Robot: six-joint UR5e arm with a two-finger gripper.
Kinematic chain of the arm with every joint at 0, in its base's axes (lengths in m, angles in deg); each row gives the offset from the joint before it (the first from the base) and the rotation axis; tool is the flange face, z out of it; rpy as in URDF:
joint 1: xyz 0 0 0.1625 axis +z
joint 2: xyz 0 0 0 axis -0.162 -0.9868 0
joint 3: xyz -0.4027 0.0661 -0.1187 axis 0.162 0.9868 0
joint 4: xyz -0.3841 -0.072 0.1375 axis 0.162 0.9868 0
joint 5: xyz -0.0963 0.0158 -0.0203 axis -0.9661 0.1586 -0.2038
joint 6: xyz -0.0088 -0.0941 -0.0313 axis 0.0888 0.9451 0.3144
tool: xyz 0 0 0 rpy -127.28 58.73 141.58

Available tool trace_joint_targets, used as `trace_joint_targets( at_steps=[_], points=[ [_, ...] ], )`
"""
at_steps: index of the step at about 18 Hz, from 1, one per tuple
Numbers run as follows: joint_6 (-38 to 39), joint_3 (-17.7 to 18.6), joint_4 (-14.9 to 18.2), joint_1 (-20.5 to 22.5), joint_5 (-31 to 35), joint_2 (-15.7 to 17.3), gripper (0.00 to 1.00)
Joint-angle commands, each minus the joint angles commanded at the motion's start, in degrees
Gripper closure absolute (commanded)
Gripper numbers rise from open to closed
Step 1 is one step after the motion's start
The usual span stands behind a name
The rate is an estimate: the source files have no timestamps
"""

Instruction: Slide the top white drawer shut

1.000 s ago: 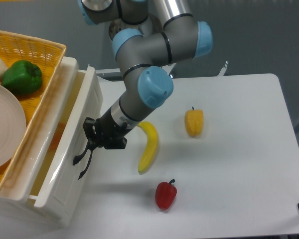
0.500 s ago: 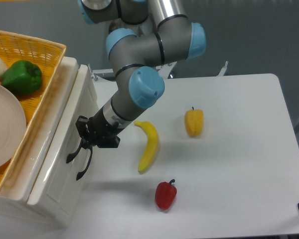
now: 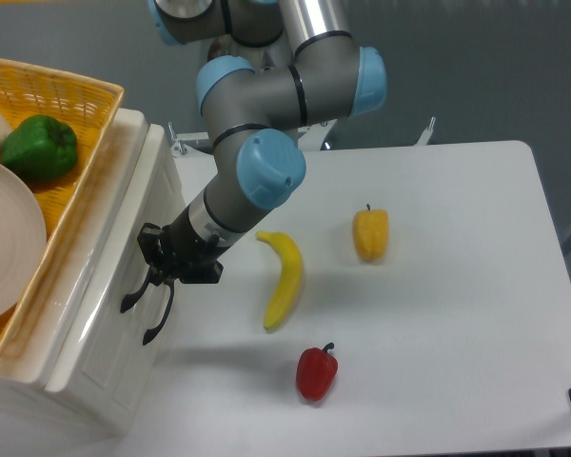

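The top white drawer (image 3: 100,324) sits at the left, its front panel almost flush with the white cabinet body, with only a thin seam showing along its top edge. A black curved handle (image 3: 145,309) stands off the panel. My gripper (image 3: 162,269) presses against the front panel at the handle's upper end, and its dark fingers (image 3: 148,249) look closed around the handle. The exact contact is hard to read, black on black.
A yellow wicker basket (image 3: 71,95) rests on top of the cabinet and holds a green pepper (image 3: 40,148) and a white plate (image 3: 5,248). On the table lie a banana (image 3: 285,276), a yellow pepper (image 3: 370,234) and a red pepper (image 3: 316,372).
The drawer has slid left into the cabinet, and its open yellow-lit interior no longer shows. The gripper and handle moved left with it.
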Motion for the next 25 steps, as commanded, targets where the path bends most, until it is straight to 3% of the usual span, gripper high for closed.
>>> trace_joint_targets(
  at_steps=[7,12,15,21,25],
  points=[
    [-0.6,-0.6,-0.1,2.7,0.1,0.1,0.82],
    [-1.0,-1.0,-0.1,7.3,4.7,0.4,0.72],
    [-1.5,-1.4,-0.1,11.4,5.2,0.4,0.60],
    [-10.5,-1.5,0.0,19.3,9.5,-0.2,0.38],
    [-16.9,-1.4,0.1,24.3,14.0,-0.6,0.12]
  ],
)
